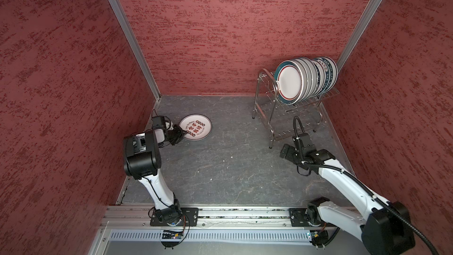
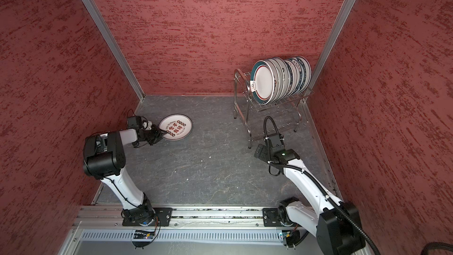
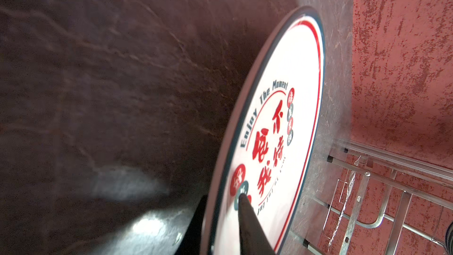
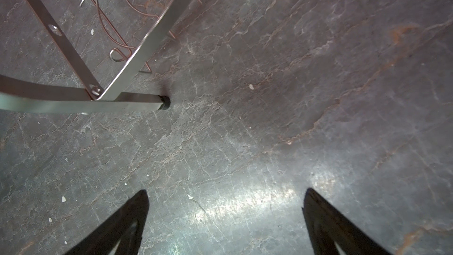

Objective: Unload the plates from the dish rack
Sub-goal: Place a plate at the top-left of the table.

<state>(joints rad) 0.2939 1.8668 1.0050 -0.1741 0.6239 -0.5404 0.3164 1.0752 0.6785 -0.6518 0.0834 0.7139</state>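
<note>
One printed plate (image 1: 196,126) lies flat on the table (image 1: 220,168), at the left. The left gripper (image 1: 184,133) straddles its left rim; whether it pinches, I cannot tell. The other plates (image 1: 306,79) stand on edge in the dish rack (image 1: 301,106), far right. The right gripper (image 4: 226,191) is spread wide and empty. The plates look stiff, glossy and breakable, so take them by the rim.

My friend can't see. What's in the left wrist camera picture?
A white plate printed with red Chinese characters and "Enjoy The Moment" lies on a dark, stone-look table, with the black fingers of the left gripper on either side of its edge. Beyond it are a red wall and the metal legs of the dish rack.
</note>
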